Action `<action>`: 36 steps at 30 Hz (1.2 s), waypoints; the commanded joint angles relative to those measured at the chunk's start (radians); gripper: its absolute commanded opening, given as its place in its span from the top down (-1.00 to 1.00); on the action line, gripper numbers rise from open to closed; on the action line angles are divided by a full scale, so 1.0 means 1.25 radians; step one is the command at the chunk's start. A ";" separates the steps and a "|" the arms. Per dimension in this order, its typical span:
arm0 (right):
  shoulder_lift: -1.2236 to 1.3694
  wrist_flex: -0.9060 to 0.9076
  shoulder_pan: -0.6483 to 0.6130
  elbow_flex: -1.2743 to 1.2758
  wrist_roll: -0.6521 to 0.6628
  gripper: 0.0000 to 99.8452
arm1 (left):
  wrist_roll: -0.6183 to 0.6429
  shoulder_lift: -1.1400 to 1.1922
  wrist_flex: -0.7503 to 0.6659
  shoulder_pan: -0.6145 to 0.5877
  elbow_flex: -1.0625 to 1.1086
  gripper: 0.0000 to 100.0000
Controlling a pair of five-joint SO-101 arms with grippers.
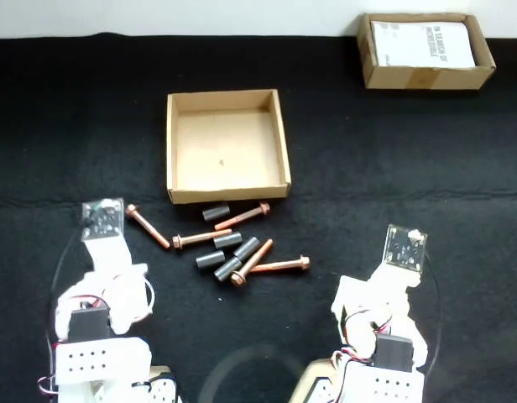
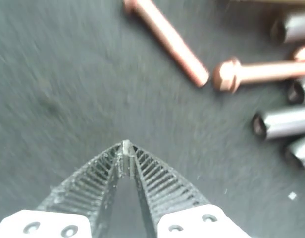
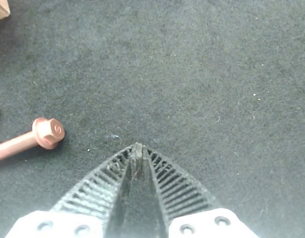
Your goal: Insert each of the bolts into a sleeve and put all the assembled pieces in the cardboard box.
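Several copper bolts (image 1: 201, 238) and dark grey sleeves (image 1: 227, 240) lie loose in a cluster in front of the open cardboard box (image 1: 170, 151), which has nothing inside. My left gripper (image 1: 102, 216) is low over the mat just left of the cluster, shut with nothing in it. In the left wrist view its tips (image 2: 126, 147) meet short of a bolt (image 2: 165, 38), a second bolt's head (image 2: 227, 76) and a sleeve (image 2: 286, 122). My right gripper (image 1: 405, 244) is right of the cluster, shut and holding nothing (image 3: 138, 148), with a bolt head (image 3: 47, 132) nearby.
A second cardboard box (image 1: 368, 63) holding a white printed sheet stands at the back right. The black mat (image 1: 393, 159) covers the table, with bare mat around both arms and right of the cluster.
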 commanded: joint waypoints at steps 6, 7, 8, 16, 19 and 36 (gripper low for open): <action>-0.003 0.003 0.007 0.100 -0.005 0.99 | -0.004 0.001 0.080 0.006 -0.262 0.98; -0.003 0.003 0.007 0.100 -0.005 0.99 | -0.004 0.001 0.137 0.008 -0.312 0.98; -0.003 0.003 0.007 0.100 -0.005 0.99 | -0.004 0.001 0.203 0.009 -0.361 0.98; -0.003 0.003 0.007 0.100 -0.005 0.99 | -0.004 0.008 0.524 0.006 -0.714 0.98; -0.003 0.003 0.007 0.100 -0.005 0.99 | -0.004 0.009 0.527 0.004 -0.802 0.98; -0.003 0.003 0.007 0.100 -0.005 0.99 | 0.002 0.492 0.535 -0.082 -1.132 0.98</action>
